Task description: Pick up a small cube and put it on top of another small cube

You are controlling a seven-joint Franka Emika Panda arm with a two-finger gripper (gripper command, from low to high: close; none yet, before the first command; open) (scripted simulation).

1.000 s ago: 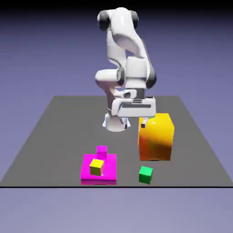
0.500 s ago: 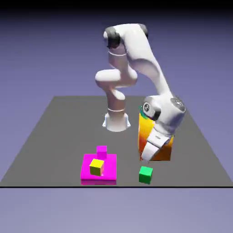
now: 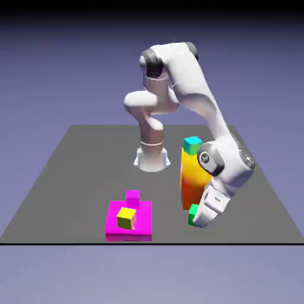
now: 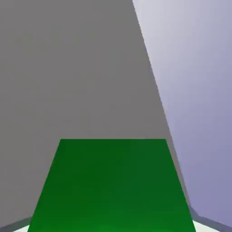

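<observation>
My gripper [image 3: 197, 217] is low over the table's front edge, at the foot of the big orange-yellow block [image 3: 191, 178], shut on the small bright-green cube [image 3: 193, 211]. Only a sliver of the cube shows beside the white fingers there. In the hand view the green cube [image 4: 113, 186] fills the lower middle, and pale fingertips [image 4: 13, 227] peek out at the bottom corners. A small yellow cube [image 3: 126, 218] rests on a magenta slab [image 3: 142, 222]. A small teal-cyan cube [image 3: 192, 144] sits on top of the orange-yellow block.
A small magenta cube [image 3: 132, 197] stands at the back of the magenta slab. The robot's base [image 3: 151, 159] is behind the block. The table's front edge [image 3: 71, 242] runs just below the gripper; in the hand view the table's edge [image 4: 154, 81] slants down the right.
The arm swung from mid-table to the exterior view's right and came down in front of the orange-yellow block. The green cube, free on the table before, is now between the fingers and sits slightly higher.
</observation>
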